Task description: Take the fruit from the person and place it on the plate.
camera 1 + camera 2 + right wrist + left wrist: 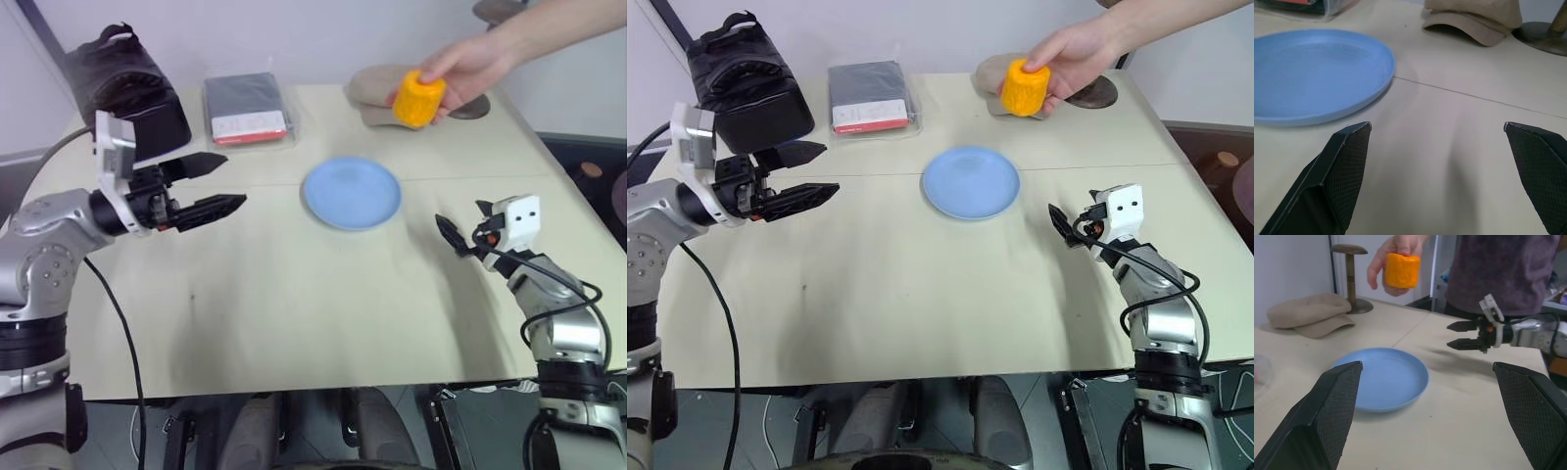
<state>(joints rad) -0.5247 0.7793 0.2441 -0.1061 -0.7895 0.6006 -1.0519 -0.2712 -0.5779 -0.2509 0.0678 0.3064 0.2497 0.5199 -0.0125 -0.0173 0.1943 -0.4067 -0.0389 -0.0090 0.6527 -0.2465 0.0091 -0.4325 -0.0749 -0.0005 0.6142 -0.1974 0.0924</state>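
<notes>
A person's hand (475,64) reaches in from the far right and holds the yellow-orange fruit (418,100) in the air above the table's far side, in front of a beige cap. The light-blue plate (351,193) lies bare in the middle of the table. My left gripper (233,181) hovers open at the left, pointing level toward the plate and well short of the fruit. Low at the right, my right gripper (462,223) stands open just to the right of the plate, with nothing between its fingers; the left wrist view also shows this right gripper (1449,335).
A black bag (127,83) sits at the far left corner. Next to it lies a dark packet with a red label (247,110) in clear wrap. The beige cap (377,88) and a round wooden stand base (470,106) rest at the far right.
</notes>
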